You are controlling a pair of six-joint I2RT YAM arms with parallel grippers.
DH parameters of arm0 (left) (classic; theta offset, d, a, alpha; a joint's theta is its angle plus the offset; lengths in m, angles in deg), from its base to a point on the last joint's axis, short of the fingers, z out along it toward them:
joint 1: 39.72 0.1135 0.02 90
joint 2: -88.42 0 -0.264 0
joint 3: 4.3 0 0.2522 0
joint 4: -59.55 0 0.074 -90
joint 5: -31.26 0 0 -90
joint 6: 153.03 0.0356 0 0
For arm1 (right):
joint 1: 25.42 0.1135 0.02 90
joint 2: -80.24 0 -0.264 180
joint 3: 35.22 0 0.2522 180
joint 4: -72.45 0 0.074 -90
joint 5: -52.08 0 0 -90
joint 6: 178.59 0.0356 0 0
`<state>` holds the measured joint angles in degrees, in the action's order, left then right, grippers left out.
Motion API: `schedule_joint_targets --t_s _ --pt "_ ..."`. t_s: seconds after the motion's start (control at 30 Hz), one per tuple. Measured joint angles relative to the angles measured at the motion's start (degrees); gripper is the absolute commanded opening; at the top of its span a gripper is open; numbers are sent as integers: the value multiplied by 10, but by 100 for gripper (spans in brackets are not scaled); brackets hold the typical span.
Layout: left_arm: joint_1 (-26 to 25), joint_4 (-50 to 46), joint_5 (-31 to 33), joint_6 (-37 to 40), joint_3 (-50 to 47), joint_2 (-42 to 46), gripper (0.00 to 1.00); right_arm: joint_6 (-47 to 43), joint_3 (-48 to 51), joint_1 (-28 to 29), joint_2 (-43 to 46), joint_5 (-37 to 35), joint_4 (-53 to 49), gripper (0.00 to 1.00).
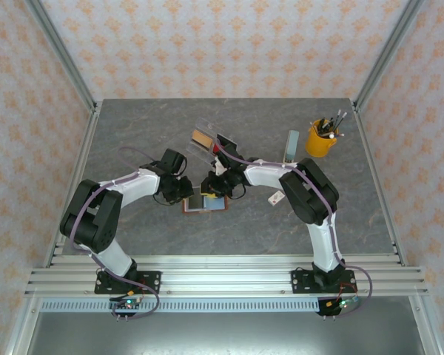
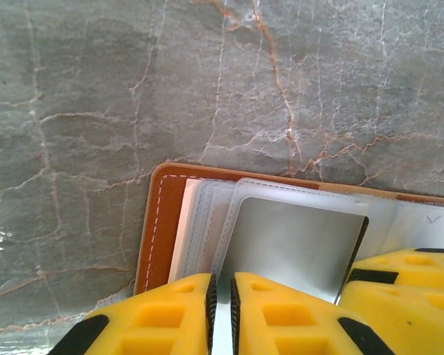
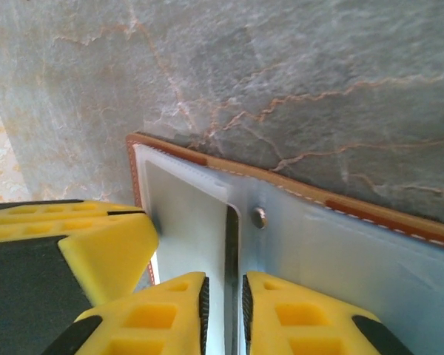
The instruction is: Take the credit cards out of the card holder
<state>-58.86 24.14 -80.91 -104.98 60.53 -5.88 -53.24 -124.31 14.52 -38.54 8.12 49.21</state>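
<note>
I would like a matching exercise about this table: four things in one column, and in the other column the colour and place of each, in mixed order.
Things:
1. holder
2. cup
3. tag
4. loose card

Colour and place:
A. yellow, pens inside, at the far right of the table
B. tan, beyond the holder, toward the table's far edge
C. brown, lying open at mid-table
D. white, on the table beside the right arm

Pairs: 1-C, 2-A, 3-D, 4-B
</note>
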Motion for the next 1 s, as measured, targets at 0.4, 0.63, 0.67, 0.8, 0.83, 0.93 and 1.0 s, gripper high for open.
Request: schedule_joint_targets --t_s 0.4,0.63,0.67,0.8,0.83,0.93,1.0 --pt "0 0 5 0 0 -1 16 0 0 -1 0 5 15 16" --pt "0 0 5 0 0 -2 15 8 0 -1 -5 7 21 19" --pt "0 0 5 0 0 -2 14 9 0 -1 -7 8 23 20" --pt "1 0 6 2 0 -3 14 14 0 -5 -13 22 34 20" --pt "1 -2 7 3 2 -3 14 16 0 -6 -14 24 38 20" --pt "1 -6 12 6 5 -5 14 24 8 -8 -16 33 59 19" --pt "2 -6 16 10 6 -6 13 29 16 -9 -16 37 75 17"
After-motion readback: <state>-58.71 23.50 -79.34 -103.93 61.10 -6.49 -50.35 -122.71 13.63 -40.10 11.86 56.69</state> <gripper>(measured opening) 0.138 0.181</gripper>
